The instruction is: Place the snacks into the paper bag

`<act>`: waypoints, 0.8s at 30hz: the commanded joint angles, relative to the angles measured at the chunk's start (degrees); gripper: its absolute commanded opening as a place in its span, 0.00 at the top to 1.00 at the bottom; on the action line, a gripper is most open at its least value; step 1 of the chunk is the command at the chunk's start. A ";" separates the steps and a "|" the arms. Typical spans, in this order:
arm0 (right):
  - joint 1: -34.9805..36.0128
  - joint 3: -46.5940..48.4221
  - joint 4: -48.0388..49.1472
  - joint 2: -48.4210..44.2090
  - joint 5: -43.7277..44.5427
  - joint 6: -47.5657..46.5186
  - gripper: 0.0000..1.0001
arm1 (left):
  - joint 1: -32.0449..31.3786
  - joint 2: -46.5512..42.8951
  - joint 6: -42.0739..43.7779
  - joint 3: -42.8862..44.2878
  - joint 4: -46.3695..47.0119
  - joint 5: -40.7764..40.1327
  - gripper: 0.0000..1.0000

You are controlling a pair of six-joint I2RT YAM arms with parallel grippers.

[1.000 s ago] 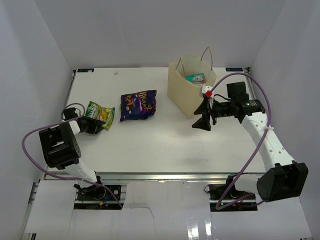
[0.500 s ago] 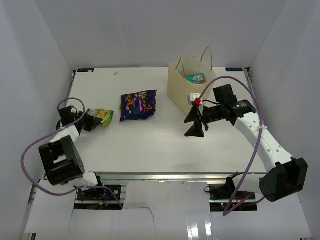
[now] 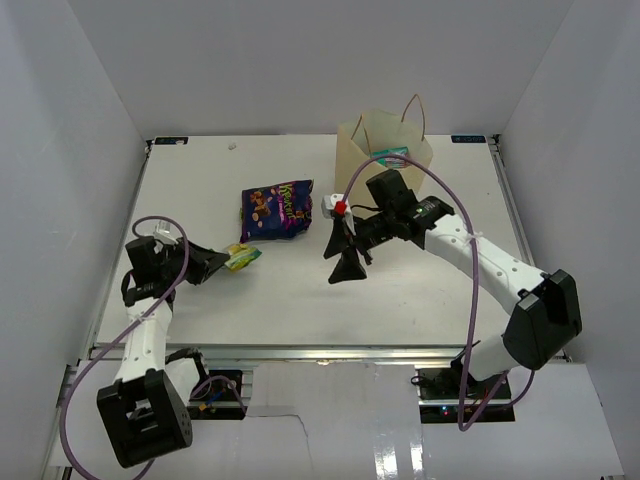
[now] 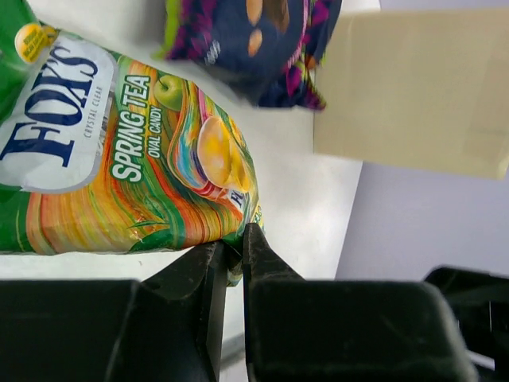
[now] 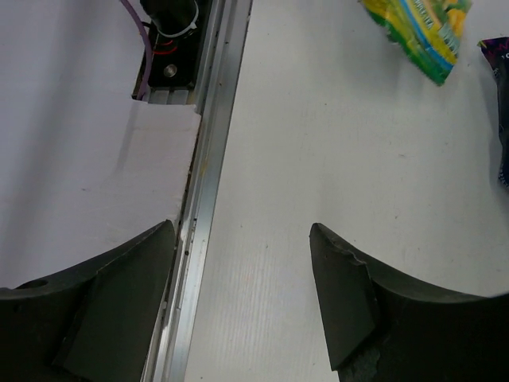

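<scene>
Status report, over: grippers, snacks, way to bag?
Left gripper shut on green-yellow Fox's packet. Right gripper open, empty. Purple packet on table. Right arm crosses before paper bag.

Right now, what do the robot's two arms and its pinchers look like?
The left arm and the right arm are white tubes with chunky black joints. Each carries a long, looping purple cable. The left gripper and the right gripper are black, with two pointed fingers each. A small red cap on a white block sits by the right one.
</scene>
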 commanded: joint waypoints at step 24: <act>13.51 -6.94 28.94 1.59 21.61 -18.74 0.03 | -14.57 -7.33 -7.75 4.95 -3.88 10.27 1.00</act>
